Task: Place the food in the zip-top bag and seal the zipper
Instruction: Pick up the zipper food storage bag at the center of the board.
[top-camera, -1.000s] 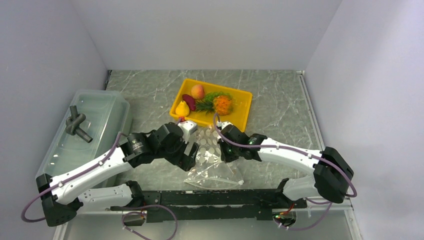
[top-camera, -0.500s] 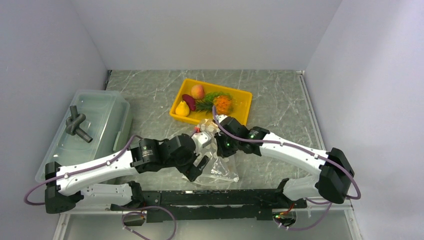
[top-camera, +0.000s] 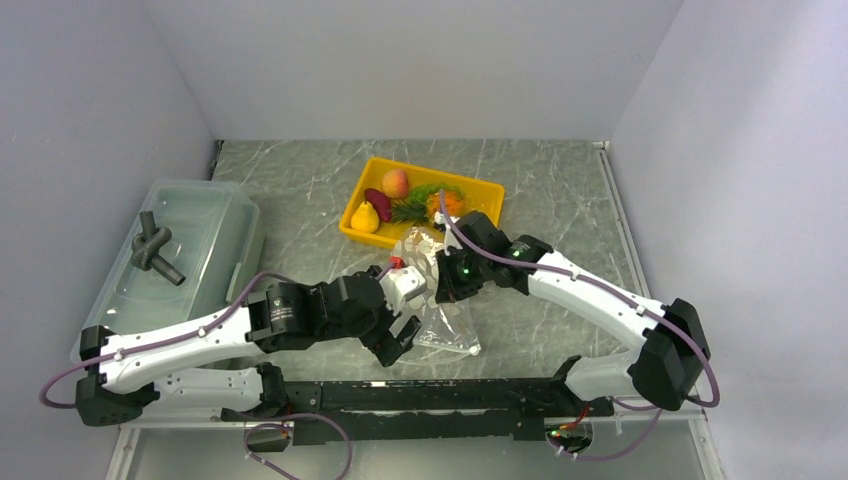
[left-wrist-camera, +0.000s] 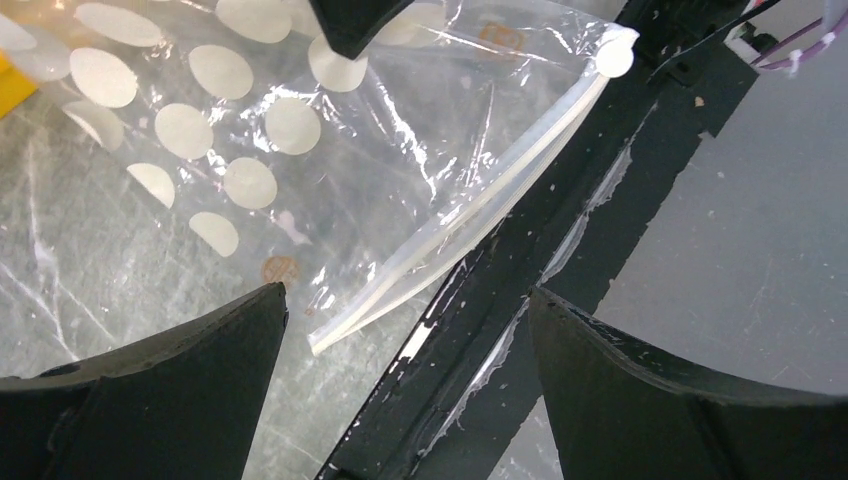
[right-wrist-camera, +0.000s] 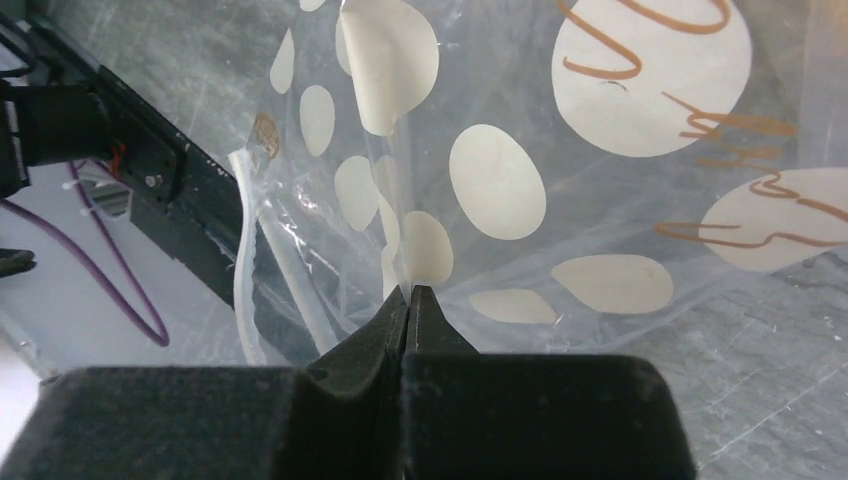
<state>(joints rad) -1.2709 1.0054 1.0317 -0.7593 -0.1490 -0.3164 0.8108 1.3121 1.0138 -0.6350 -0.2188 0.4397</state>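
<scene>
The clear dotted zip-top bag (top-camera: 447, 328) hangs bunched from my right gripper (top-camera: 447, 292), which is shut on a fold of the plastic (right-wrist-camera: 410, 290). Its whitish zipper (left-wrist-camera: 470, 215) runs along the low near edge, just above the table's front rail; it also shows at the left of the right wrist view (right-wrist-camera: 245, 250). My left gripper (top-camera: 398, 338) stands open above that edge (left-wrist-camera: 405, 300), holding nothing. The food lies in the yellow tray (top-camera: 480, 184): a peach-coloured fruit (top-camera: 395, 183), a dark red piece (top-camera: 377, 198), a yellow pear shape (top-camera: 366, 217) and the pineapple (top-camera: 447, 203), partly hidden by my right arm.
A translucent lidded bin (top-camera: 200, 235) with a black knotted piece (top-camera: 155, 250) on top stands at the left. The black base rail (top-camera: 430, 395) runs along the near edge, right under the left gripper (left-wrist-camera: 560, 230). White walls close in three sides.
My right gripper has lifted the bag, bunched it and drawn it a little toward the tray. The left gripper has swung right and nearer, above the bag's zipper edge.
</scene>
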